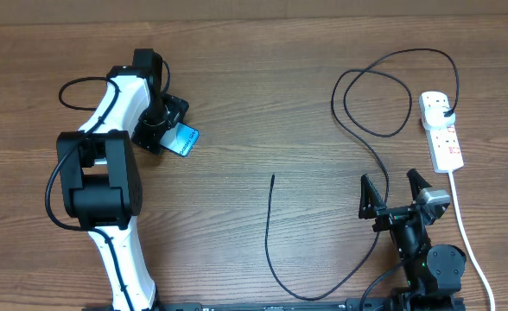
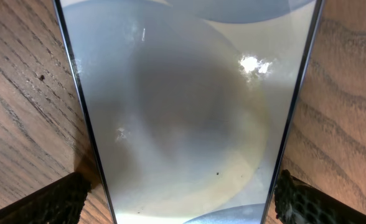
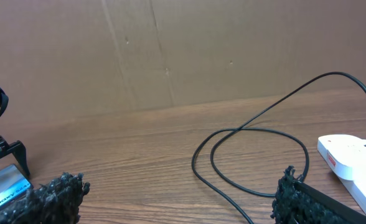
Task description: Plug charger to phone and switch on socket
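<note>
The phone [image 1: 184, 138] lies on the table at the left, its blue screen partly under my left gripper [image 1: 162, 123]. In the left wrist view the phone [image 2: 183, 106] fills the frame. My left gripper [image 2: 182, 202] is open and straddles it, one finger beside each long edge, with a small gap on the left. The charger [image 1: 358, 142] is a black cable. Its plug head [image 1: 445, 111] sits in the socket [image 1: 442, 136] at the right and its tip [image 1: 273, 178] lies free mid-table. My right gripper [image 1: 396, 193] is open and empty, near the front edge.
The socket's thick white cord [image 1: 466, 235] runs to the front right. The right wrist view shows the cable loops [image 3: 258, 134], the socket [image 3: 351, 158], the phone [image 3: 5, 185] at far left, and a brown cardboard wall [image 3: 170, 50] behind the table.
</note>
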Controlling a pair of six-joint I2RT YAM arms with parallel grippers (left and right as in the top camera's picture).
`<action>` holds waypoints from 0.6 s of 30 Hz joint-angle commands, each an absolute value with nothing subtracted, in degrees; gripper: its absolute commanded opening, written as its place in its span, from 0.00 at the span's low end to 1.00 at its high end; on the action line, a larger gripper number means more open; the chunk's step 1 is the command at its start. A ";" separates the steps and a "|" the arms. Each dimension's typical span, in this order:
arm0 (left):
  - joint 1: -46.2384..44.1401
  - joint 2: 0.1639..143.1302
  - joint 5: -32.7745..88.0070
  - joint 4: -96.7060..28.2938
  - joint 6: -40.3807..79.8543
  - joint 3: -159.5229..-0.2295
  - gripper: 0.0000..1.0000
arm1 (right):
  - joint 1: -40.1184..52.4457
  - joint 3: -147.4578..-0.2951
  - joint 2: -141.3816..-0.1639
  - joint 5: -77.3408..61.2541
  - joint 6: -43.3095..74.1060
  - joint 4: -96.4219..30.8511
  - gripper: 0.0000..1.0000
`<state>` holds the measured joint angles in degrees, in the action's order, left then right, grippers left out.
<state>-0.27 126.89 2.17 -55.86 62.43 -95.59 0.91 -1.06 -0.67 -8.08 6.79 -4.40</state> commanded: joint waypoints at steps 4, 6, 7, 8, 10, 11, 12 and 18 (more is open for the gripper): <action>1.15 127.22 0.84 -55.31 61.76 -94.54 1.00 | 1.28 -0.45 -0.16 -7.53 6.55 -4.19 1.00; 1.61 127.24 1.08 -55.24 61.78 -94.54 0.99 | 1.28 -0.45 -0.16 -7.53 6.55 -4.19 1.00; 1.78 127.24 1.15 -55.20 61.78 -94.54 1.00 | 1.28 -0.45 -0.16 -7.53 6.55 -4.19 1.00; 1.87 127.24 1.26 -55.18 61.78 -94.54 1.00 | 1.28 -0.45 -0.16 -7.53 6.55 -4.19 1.00; 1.89 127.24 1.54 -55.18 61.78 -94.54 1.00 | 1.28 -0.45 -0.16 -7.53 6.55 -4.19 1.00; 1.89 127.24 1.67 -55.18 61.76 -94.54 1.00 | 1.28 -0.45 -0.16 -7.55 6.55 -4.19 1.00; 1.89 127.24 1.93 -55.18 61.76 -94.54 1.00 | 1.28 -0.45 -0.16 -7.55 6.55 -4.19 1.00; 1.89 127.24 3.36 -55.18 61.71 -94.50 1.00 | 1.28 -0.45 -0.16 -7.55 6.55 -4.19 1.00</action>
